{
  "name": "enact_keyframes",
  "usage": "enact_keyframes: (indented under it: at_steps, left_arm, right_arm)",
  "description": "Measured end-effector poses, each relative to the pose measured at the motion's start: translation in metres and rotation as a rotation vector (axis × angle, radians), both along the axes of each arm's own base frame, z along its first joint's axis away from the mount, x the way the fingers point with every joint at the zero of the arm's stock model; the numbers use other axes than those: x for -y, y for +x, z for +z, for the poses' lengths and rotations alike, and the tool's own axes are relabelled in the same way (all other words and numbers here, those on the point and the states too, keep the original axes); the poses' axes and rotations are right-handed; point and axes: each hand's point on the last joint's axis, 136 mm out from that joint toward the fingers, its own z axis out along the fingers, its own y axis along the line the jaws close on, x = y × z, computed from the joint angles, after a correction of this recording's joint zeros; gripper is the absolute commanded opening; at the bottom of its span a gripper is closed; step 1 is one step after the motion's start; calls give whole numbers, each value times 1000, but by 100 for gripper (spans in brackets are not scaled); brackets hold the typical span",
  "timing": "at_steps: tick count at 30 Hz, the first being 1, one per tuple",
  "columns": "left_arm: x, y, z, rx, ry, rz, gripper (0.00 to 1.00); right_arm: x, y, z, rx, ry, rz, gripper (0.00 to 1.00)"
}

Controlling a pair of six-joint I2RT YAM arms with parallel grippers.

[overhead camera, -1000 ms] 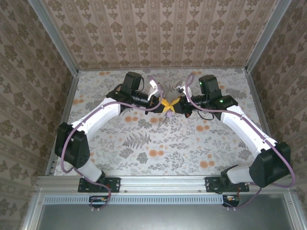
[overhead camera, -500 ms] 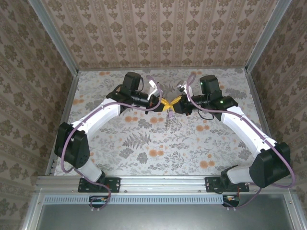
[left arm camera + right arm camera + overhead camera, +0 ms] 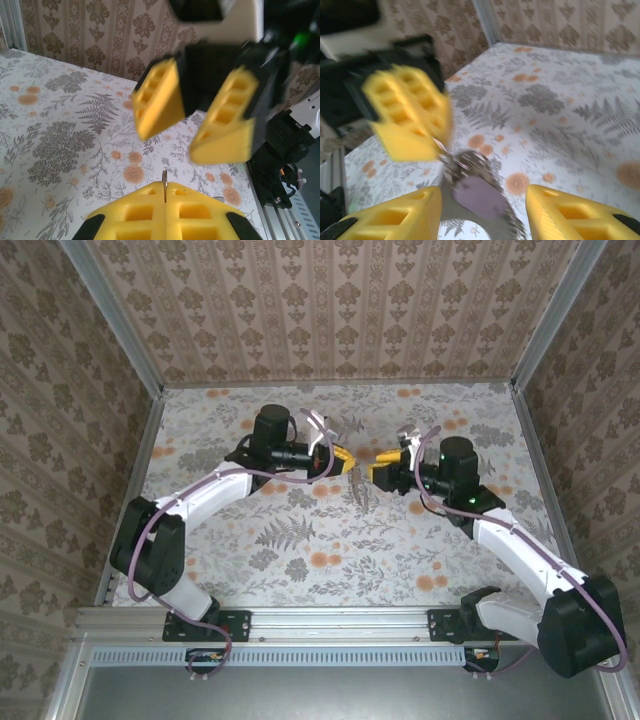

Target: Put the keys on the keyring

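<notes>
In the left wrist view my left gripper (image 3: pixel 165 189) is shut on a thin metal edge, the rim of the keyring (image 3: pixel 164 181), which pokes out between the yellow pads. From the right wrist view, the left gripper (image 3: pixel 407 117) holds the blurred greyish keyring (image 3: pixel 466 162), and the key's pinkish-purple head (image 3: pixel 481 196) hangs from it. My right gripper (image 3: pixel 482 200) is open, its fingers to the right of the hanging key without touching it. From above, the left gripper (image 3: pixel 343 458) and the right gripper (image 3: pixel 383 469) face each other with a small gap between them.
The floral tabletop (image 3: pixel 300 540) lies under both arms. Patterned walls with metal posts (image 3: pixel 150 410) close in the back and sides. The right arm's black wrist (image 3: pixel 280 145) sits close in front of the left gripper.
The right gripper has let go, opened, and drawn back to the right from where both grippers met. The left gripper stays shut on the keyring.
</notes>
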Motion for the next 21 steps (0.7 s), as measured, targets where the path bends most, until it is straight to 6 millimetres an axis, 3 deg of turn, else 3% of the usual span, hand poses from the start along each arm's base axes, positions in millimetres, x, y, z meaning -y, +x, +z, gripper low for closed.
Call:
enact_keyframes:
  at_steps: [5, 21]
  left_arm:
    - [1, 1, 9, 13, -28, 4, 0]
    - [3, -4, 20, -11, -66, -26, 0]
  right_arm:
    - [5, -1, -28, -48, 16, -38, 57]
    - [-28, 0, -27, -9, 49, 66, 60]
